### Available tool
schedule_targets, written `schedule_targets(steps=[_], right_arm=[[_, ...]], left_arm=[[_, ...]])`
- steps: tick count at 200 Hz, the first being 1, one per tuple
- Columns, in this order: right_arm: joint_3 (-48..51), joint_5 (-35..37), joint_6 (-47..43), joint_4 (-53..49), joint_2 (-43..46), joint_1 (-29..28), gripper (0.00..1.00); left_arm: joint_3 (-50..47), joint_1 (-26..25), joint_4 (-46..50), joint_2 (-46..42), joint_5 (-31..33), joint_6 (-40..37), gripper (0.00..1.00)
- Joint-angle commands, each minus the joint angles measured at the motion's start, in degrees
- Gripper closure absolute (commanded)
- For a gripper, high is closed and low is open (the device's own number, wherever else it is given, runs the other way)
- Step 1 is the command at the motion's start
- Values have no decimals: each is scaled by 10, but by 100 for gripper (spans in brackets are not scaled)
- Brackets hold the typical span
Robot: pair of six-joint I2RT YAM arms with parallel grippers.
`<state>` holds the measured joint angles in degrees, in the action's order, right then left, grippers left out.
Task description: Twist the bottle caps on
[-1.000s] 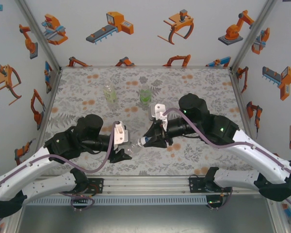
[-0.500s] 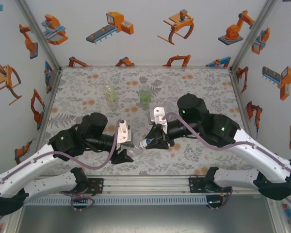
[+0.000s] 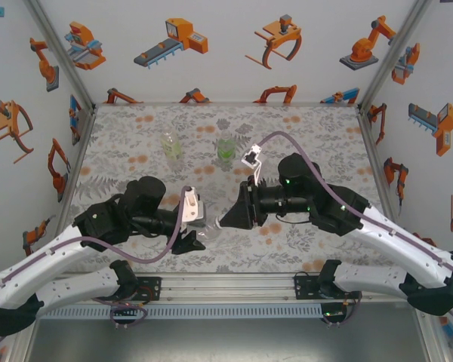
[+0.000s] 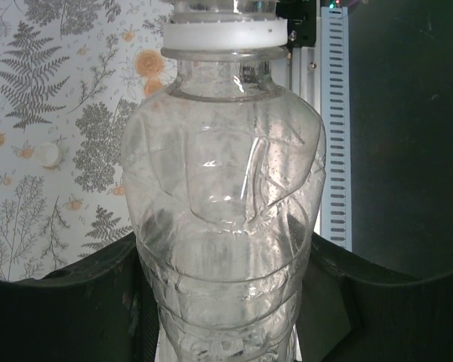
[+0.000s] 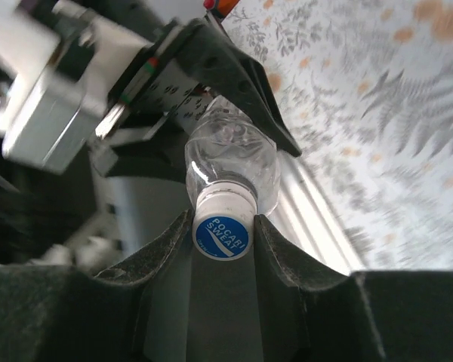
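Note:
A colourless clear bottle [image 4: 226, 188] lies tilted between the two arms, high over the near middle of the table. My left gripper [image 4: 226, 260] is shut on its body; from above that gripper [image 3: 194, 240] sits left of the bottle [image 3: 210, 233]. A blue-topped cap [image 5: 223, 234] sits on the bottle's neck, and my right gripper [image 5: 223, 226] is shut on the cap's white sides. In the top view the right gripper [image 3: 225, 222] meets the bottle's mouth from the right. A pale loose cap [image 4: 49, 154] lies on the table.
Two bottles stand upright at the back of the floral table [image 3: 317, 136]: one with yellowish liquid [image 3: 171, 145], one with green liquid [image 3: 225, 148]. The aluminium rail [image 3: 226, 286] runs along the near edge. Patterned walls close three sides.
My right wrist has rolled about its own axis with the cap in its jaws; its camera mount swung up and to the right. The left arm and the bottle have barely moved.

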<state>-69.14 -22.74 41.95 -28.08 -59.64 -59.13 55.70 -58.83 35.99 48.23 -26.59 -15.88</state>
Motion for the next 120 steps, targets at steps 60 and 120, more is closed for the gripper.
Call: schedule_targets(steps=[60, 120], right_arm=[[76, 91, 471, 2, -36, -26, 73], [-36, 143, 287, -100, -37, -26, 40]], left_arm=[[6, -2, -124, 16, -23, -17, 100], [-2, -2, -94, -3, -29, -21, 100]])
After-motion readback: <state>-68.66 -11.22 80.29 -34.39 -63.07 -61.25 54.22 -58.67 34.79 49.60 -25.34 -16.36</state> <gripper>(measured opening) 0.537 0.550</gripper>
